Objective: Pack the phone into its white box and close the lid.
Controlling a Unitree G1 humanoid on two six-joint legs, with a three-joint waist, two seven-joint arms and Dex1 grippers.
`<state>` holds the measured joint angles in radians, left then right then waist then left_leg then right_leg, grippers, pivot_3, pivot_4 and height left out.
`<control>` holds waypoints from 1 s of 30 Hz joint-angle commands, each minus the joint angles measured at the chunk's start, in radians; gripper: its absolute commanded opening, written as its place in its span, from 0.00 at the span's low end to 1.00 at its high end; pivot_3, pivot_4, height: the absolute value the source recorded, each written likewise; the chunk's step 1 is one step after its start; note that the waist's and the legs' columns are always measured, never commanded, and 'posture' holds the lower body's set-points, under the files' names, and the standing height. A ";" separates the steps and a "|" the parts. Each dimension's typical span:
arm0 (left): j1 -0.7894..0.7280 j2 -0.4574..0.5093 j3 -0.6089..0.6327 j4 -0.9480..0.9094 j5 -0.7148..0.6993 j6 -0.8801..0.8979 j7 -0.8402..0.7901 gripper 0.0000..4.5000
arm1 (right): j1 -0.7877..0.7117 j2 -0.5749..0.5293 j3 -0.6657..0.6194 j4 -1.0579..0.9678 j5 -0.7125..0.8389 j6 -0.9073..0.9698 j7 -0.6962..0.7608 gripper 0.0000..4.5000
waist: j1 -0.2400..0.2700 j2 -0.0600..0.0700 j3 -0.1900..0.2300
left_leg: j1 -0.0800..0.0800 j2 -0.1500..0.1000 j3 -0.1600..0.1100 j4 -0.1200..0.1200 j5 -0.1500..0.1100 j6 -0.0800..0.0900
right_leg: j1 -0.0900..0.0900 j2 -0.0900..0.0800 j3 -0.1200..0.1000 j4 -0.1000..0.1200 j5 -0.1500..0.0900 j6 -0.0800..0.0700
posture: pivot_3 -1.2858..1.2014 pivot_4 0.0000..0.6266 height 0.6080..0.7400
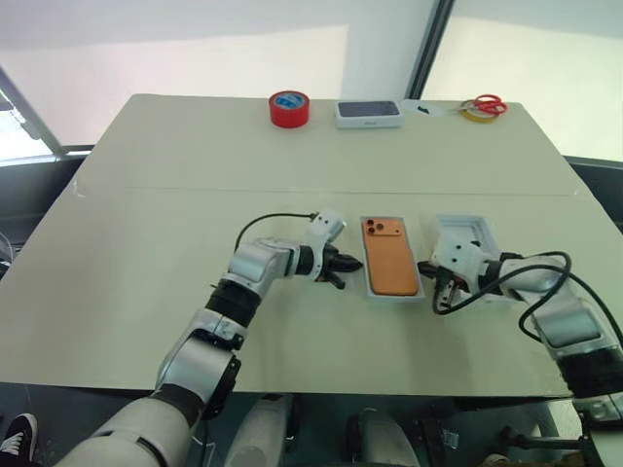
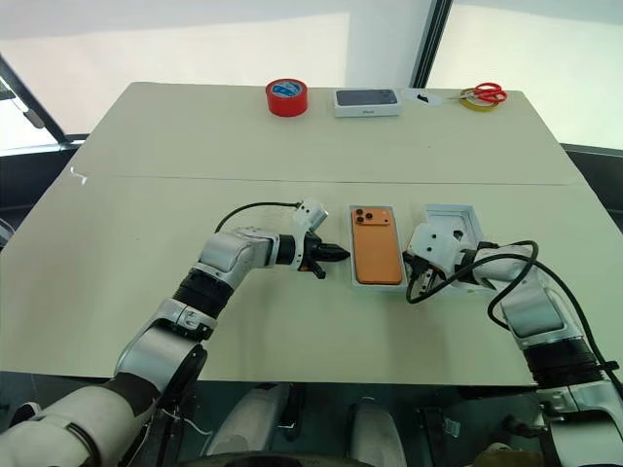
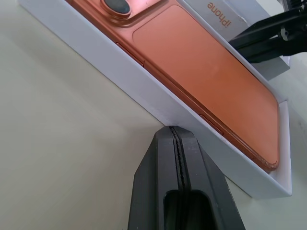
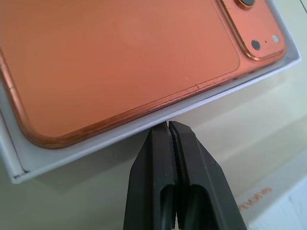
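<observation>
The orange phone (image 1: 387, 258) lies back up inside the shallow white box (image 1: 394, 296) at the middle of the table, its camera block at the far end. My left gripper (image 1: 352, 265) is shut, and its tip touches the box's left wall (image 3: 120, 72). From the other side, my right gripper (image 1: 424, 267) is also shut, with its tip against the right wall (image 4: 96, 139). Neither holds anything. The lid (image 1: 467, 232) lies open side up just right of the box, partly hidden by my right arm.
Along the far edge stand a red tape roll (image 1: 289, 108), a white box printed with a dark phone picture (image 1: 369, 113), and red-handled scissors (image 1: 484, 103) beside a yellow tape roll (image 1: 477, 115). A seam crosses the table behind the box.
</observation>
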<state>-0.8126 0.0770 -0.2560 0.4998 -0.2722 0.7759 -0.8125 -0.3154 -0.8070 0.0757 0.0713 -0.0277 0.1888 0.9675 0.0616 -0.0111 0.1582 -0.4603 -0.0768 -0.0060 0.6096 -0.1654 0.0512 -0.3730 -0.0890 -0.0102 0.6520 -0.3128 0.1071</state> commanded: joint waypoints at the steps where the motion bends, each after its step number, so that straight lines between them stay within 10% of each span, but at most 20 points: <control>1: 0.019 -0.012 -0.025 -0.026 0.000 0.000 -0.035 0.00 | -0.023 -0.009 -0.026 -0.034 0.013 -0.050 -0.012 0.01 | -0.002 0.000 0.000 | 0.000 0.000 0.000 0.000 0.000 0.000 | 0.000 0.000 0.000 0.000 0.000 0.000 | 0.52 0.24 0.99; 7: 0.058 0.037 0.032 -0.063 0.014 -0.070 -0.010 0.00 | -0.038 -0.003 -0.072 -0.072 0.127 0.088 0.034 0.01 | -0.018 0.000 0.000 | 0.000 0.000 0.000 0.000 0.000 0.000 | 0.000 0.000 0.000 0.000 0.000 0.000 | 0.52 0.24 0.99; 16: 0.170 0.214 0.076 -0.317 -0.006 -0.311 -0.146 0.96 | -0.123 -0.040 -0.179 -0.117 0.199 0.317 -0.045 1.00 | -0.038 0.003 0.002 | 0.000 0.001 0.000 -0.002 0.000 -0.001 | -0.002 0.000 0.000 0.000 0.000 0.000 | 0.52 0.24 0.99; 30: 0.363 0.448 0.191 -0.416 -0.075 -0.666 -0.377 0.98 | -0.161 -0.013 -0.175 -0.330 0.312 1.059 -0.238 1.00 | -0.027 0.005 0.002 | -0.001 0.001 0.001 -0.005 0.000 0.000 | -0.004 0.000 0.001 -0.002 -0.002 -0.004 | 0.52 0.24 0.99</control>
<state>-0.4615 0.5029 -0.1000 0.1287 -0.3006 0.1189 -1.1508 -0.4528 -0.8066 -0.0843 -0.2185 0.2637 1.1624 0.7492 0.0349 -0.0065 0.1602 -0.4616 -0.0756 -0.0051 0.6035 -0.1653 0.0509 -0.3778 -0.0894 -0.0090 0.6502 -0.3147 0.1032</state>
